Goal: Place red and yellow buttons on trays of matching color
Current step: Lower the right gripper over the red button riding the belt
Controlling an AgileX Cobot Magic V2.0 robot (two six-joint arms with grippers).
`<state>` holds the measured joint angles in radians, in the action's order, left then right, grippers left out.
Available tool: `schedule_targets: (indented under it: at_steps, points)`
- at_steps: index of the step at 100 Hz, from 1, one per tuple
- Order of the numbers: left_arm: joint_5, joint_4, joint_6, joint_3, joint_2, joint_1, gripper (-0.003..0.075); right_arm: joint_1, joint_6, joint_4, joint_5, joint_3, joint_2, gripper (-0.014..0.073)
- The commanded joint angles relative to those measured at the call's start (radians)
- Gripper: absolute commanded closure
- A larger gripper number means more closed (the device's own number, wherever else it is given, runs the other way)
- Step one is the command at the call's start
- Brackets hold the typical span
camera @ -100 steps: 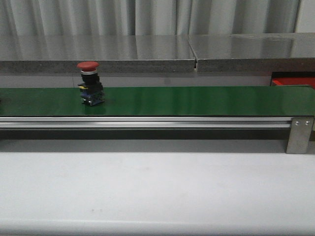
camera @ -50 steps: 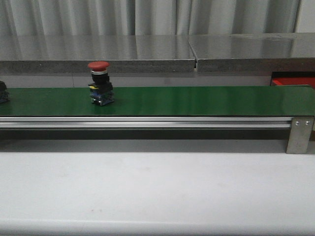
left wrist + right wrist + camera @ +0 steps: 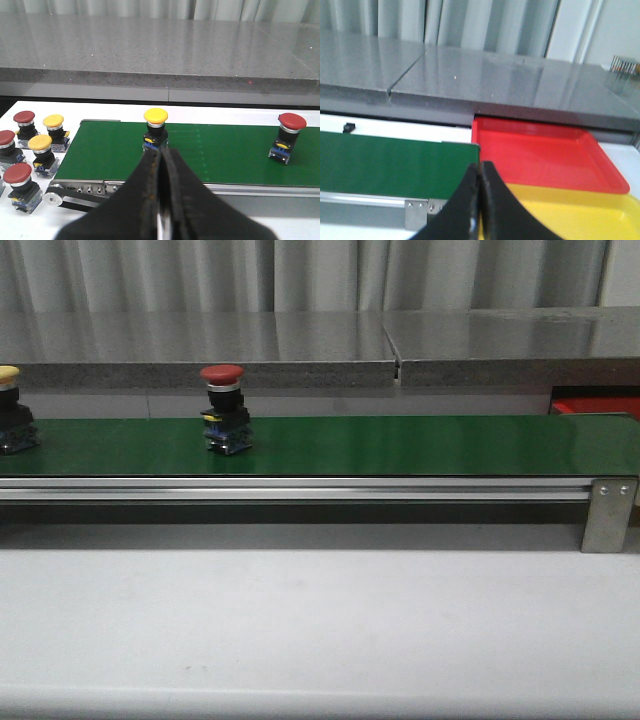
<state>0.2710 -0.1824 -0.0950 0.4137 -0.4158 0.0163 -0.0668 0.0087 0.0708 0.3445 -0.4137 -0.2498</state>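
At the far left edge of the front view, a yellow button (image 3: pixel 8 373) on its black base stands on the green belt (image 3: pixel 400 445), partly cut off by the frame. Right of it, left of centre, a red button (image 3: pixel 222 374) stands upright on the same belt. The rest of the belt, toward the right, is bare. At the right edge, behind the belt's end, a sliver of the red tray (image 3: pixel 590 405) shows.

In the left wrist view, spare buttons (image 3: pixel 30 150), red and yellow, stand in a cluster at the left of the frame, off the belt's end. The yellow button (image 3: pixel 155 116) sits near the centre and the red button (image 3: pixel 292 120) at the right. The left gripper (image 3: pixel 160 165) fills the bottom centre, its fingers pressed together with nothing between them.

In the right wrist view, the belt's end lies at the left, the red tray (image 3: pixel 540 150) at centre right and a yellow tray (image 3: pixel 570 215) at the lower right, edge to edge. As far as they show, both trays hold nothing. The right gripper (image 3: pixel 480 177), bottom centre, also has its fingers closed on nothing.

By my reading, nothing is sorted yet: no button is held or in a tray, and both belt buttons sit well apart from the trays.
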Motion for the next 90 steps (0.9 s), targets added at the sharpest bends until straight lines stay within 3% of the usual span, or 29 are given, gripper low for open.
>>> schedule_targets:
  at_steps: [1,18,36,61,70,90]
  points:
    - [-0.081,-0.011,0.011,0.025,-0.006,0.007,0.0741,-0.006,-0.009,0.008,0.077,-0.155,-0.157,0.0662]
    - [-0.081,-0.011,0.011,0.025,-0.006,0.007,0.0741,-0.003,-0.009,-0.014,0.234,-0.347,-0.427,0.0662]
    - [-0.081,-0.011,0.011,0.025,-0.006,0.007,0.0741,-0.003,-0.009,-0.071,0.191,-0.460,-0.640,0.0662]
    - [-0.081,-0.011,0.011,0.025,-0.006,0.007,0.0741,-0.003,-0.009,-0.124,0.153,-0.476,-0.814,0.0634]
    - [-0.081,-0.011,0.011,0.025,-0.006,0.007,0.0741,-0.002,-0.009,-0.138,0.183,-0.476,-0.837,0.0508]
    - [-0.081,-0.011,0.011,0.025,-0.006,0.007,0.0741,-0.002,-0.009,-0.141,0.211,-0.476,-0.844,0.0010]
